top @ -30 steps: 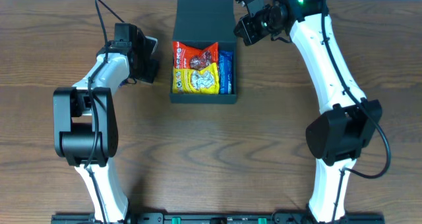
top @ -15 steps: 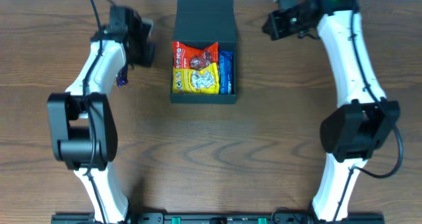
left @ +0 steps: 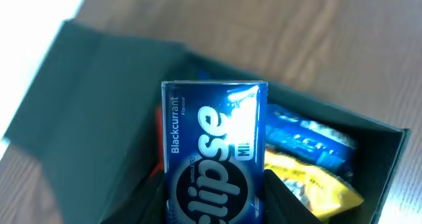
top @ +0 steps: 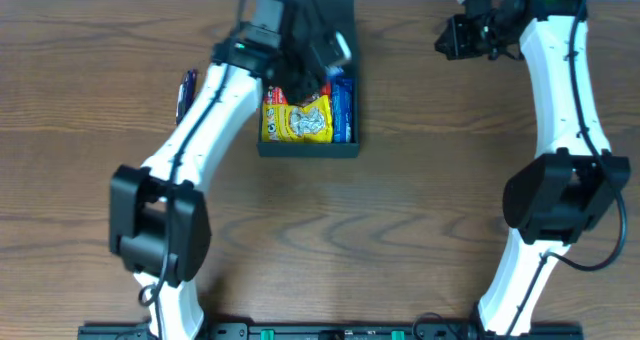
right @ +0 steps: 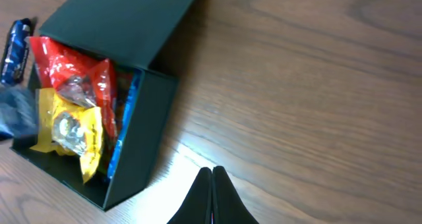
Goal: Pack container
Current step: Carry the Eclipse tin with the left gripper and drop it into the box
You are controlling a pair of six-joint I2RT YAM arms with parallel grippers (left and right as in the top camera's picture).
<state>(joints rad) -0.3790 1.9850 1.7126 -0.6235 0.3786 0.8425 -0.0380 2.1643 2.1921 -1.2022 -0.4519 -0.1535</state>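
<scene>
Over container (top: 308, 150), mint tin (left: 214, 151), blue pack (top: 186, 94) outside

White-lettered deep-blue mint pack (left: 214, 151) in the left claw (left: 214, 207); beneath it, red packet (right: 72, 62), yellow packet (right: 66, 128), blue packet (left: 310, 135), dark teal container (right: 125, 20).

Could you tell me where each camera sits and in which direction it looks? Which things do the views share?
Overhead: fixed above the table, looking straight down at the container; left arm and right arm show.
Left wrist: on the left arm over the container, looking down into it; left fingers show, gripping a mint pack.
Right wrist: on the right arm beside the container, looking down slantwise at it; shut right fingers show.
Shared: all three see the container and its yellow pack.
</scene>
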